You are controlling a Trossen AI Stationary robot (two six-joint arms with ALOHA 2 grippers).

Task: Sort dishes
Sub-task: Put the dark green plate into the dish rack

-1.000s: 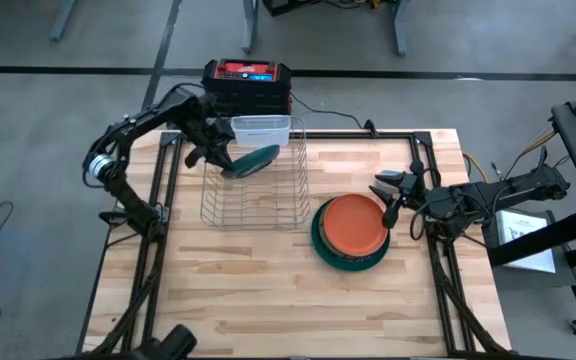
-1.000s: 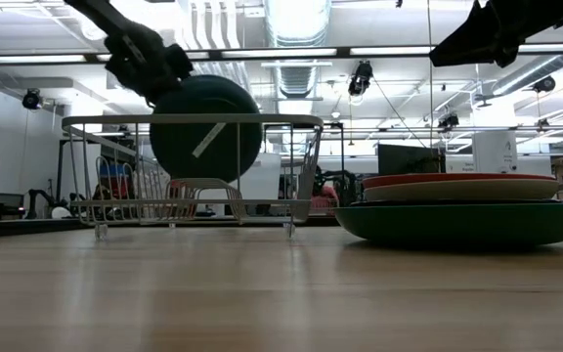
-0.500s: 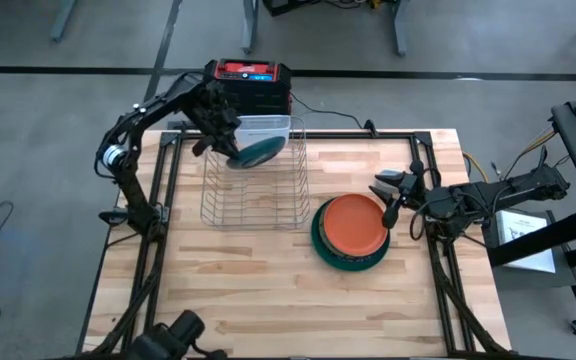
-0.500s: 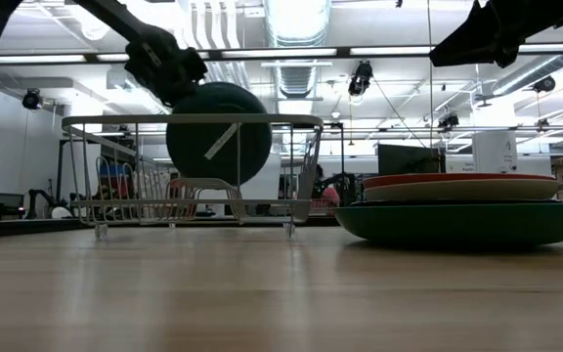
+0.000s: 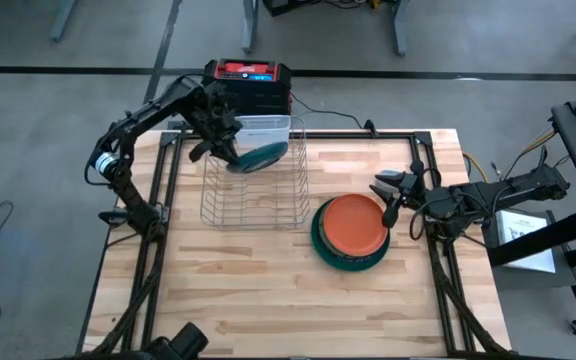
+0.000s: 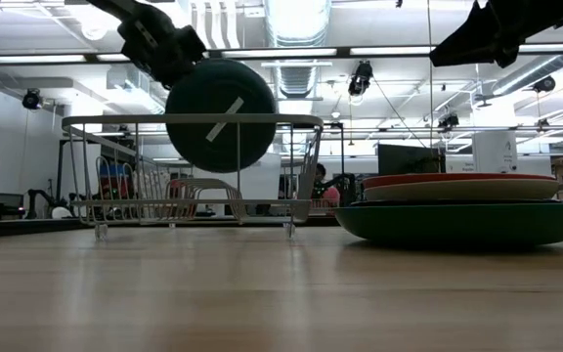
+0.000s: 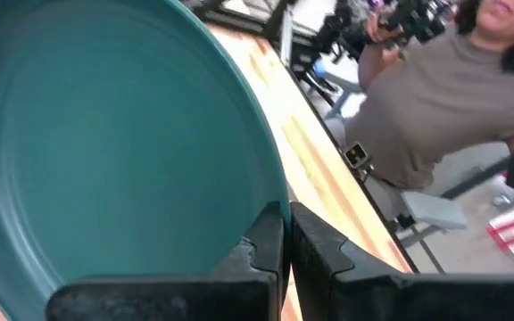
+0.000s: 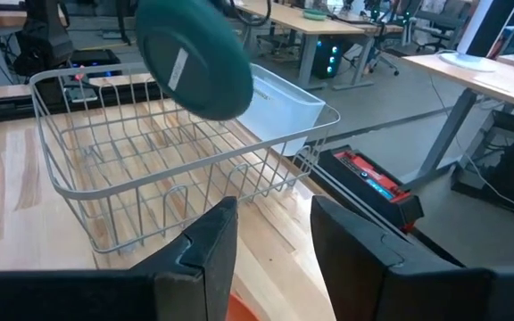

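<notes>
My left gripper [image 5: 223, 140] is shut on a dark teal plate [image 5: 259, 155] over the far part of the silver wire rack [image 5: 253, 190]. In the low view the plate [image 6: 221, 115] stands nearly on edge, its lower part below the rack's top rail [image 6: 194, 120]. An orange plate [image 5: 355, 222] lies on a larger dark green plate [image 5: 346, 260] to the right of the rack. My right gripper [image 5: 393, 195] is open and empty just right of that stack; its fingers show apart in the right wrist view [image 8: 275, 241]. My left gripper pinches the plate's rim [image 7: 275, 201] between its two fingers, one on the hollow face and one on the back. The fingers come slanting down from the table's left. The plate is lifted clear, tilted on edge, hanging below the fingers above the rack's floor.
A white plastic bin [image 5: 261, 127] hangs at the rack's far end. A red and black device [image 5: 248, 85] stands behind it at the far edge. A person [image 7: 435, 98] shows beyond the table in the left wrist view. Bare wood lies along the table's near side [image 5: 268, 300].
My left gripper has gone a little toward the table's far and right edges and up, still shut on the teal plate. The plate has risen partly out of the rack and kept about the same angle in the hold.
</notes>
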